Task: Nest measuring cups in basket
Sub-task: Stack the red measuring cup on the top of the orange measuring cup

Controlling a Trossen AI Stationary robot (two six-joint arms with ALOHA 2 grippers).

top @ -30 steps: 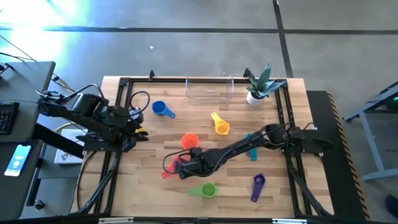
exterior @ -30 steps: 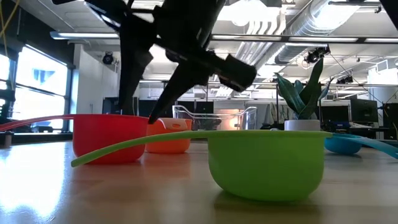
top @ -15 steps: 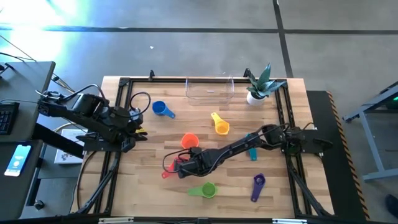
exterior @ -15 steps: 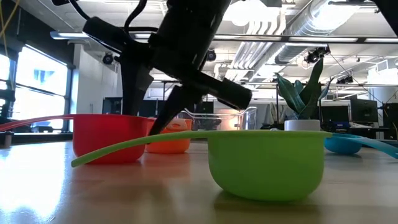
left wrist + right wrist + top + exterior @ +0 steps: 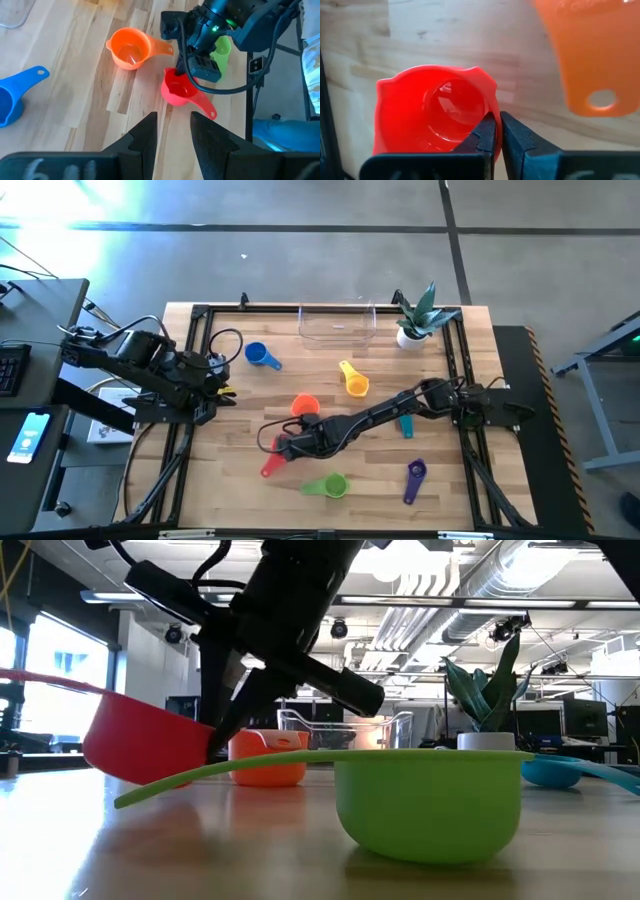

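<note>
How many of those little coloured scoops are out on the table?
7: blue cup far left, yellow cup mid-table, orange cup, red cup in the right gripper, green cup, purple cup, teal cup partly under the arm.

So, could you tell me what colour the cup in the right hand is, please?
Red. The right hand pinches the red cup by its rim; the right wrist view shows it best.

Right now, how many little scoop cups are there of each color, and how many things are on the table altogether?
Blue cup: 1
Orange cup: 1
Yellow cup: 1
Teal cup: 1, partly hidden by the right arm
Red cup: 1, pinched by the right tool
Green cup: 1
Purple cup: 1
Clear basket: 1
Plant pot: 1
Total: 9
</note>
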